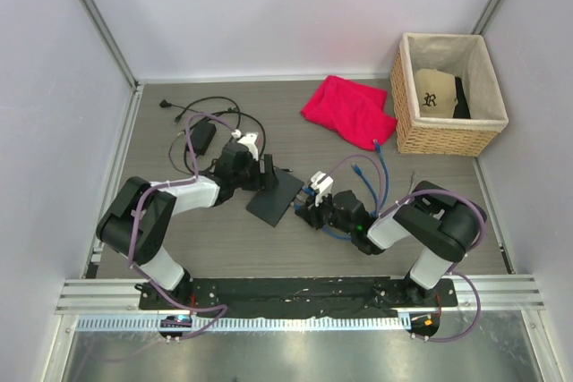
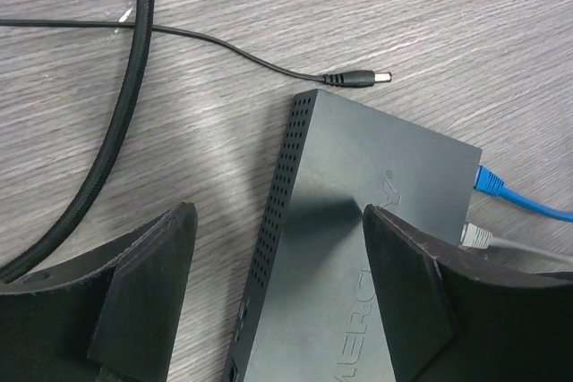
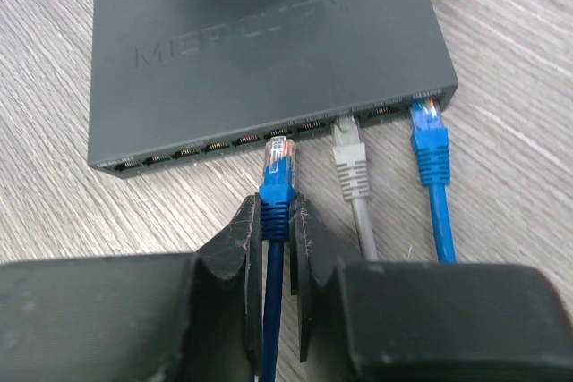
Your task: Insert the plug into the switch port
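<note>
Centre of worktop, slightly toward the near edge: switch (image 1: 276, 194), flat and dark grey, lying askew with its row of ports facing the right arm. Lettering moulded into the top face (partly hidden).

Right gripper (image 3: 276, 221): clamped on the blue boot of the plug (image 3: 278, 163), cable trailing back between the fingers. Clear tip of the plug at the mouth of a port near the middle of the row; depth of entry not discernible.

Further along the same row, toward the right end: grey connector (image 3: 351, 154) seated in a port, then a second blue connector (image 3: 430, 136) in the end port.

Left gripper (image 2: 277, 221): jaws well apart, one finger (image 2: 412, 284) over the top face of the switch, the other (image 2: 148, 284) above bare wood beside the vented side wall.

Just beyond the far corner of the switch: barrel connector (image 2: 358, 79) on a thin black cord, lying loose, not touching the case. Thick braided cable (image 2: 116, 131) crossing over that cord.

Toward the far left corner: power brick (image 1: 202, 138) amid looped black cord.

Near the far edge, right of centre: red cloth (image 1: 349, 109), crumpled.

Far right corner: wicker basket (image 1: 448, 136), holding a tan cap (image 1: 434, 91).
</note>
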